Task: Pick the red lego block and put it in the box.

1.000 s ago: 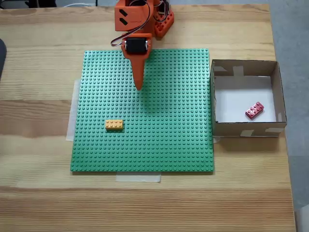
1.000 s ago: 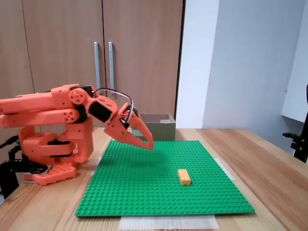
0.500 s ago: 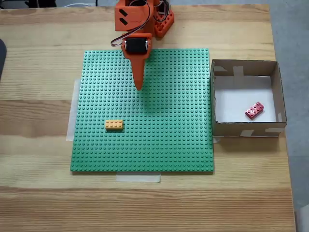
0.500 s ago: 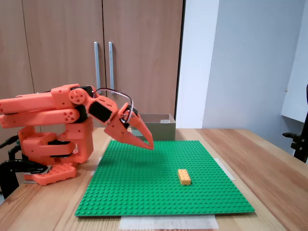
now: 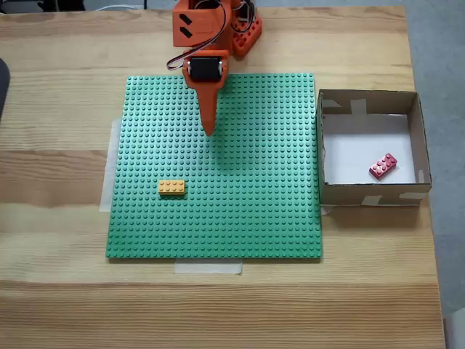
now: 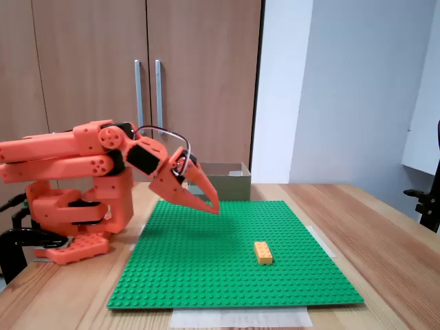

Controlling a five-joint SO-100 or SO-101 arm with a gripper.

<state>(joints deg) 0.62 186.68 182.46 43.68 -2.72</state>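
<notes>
Nothing has moved since the earlier frames: arm, bricks and box all sit where they were. Gripper (image 5: 209,131) hangs folded back near its base, above the green baseplate (image 5: 254,211), fingers pressed together and holding nothing. Red lego block (image 5: 383,166) already lies on the white floor of the box (image 5: 367,195), well off to the tool's side and clear of it; task looks done. Yellow-orange brick (image 5: 171,187) sits ahead of the tip, apart. Risk from here: another pick attempt could grab the wrong brick, or a swing toward the box could clip its near wall and shove it.
</notes>
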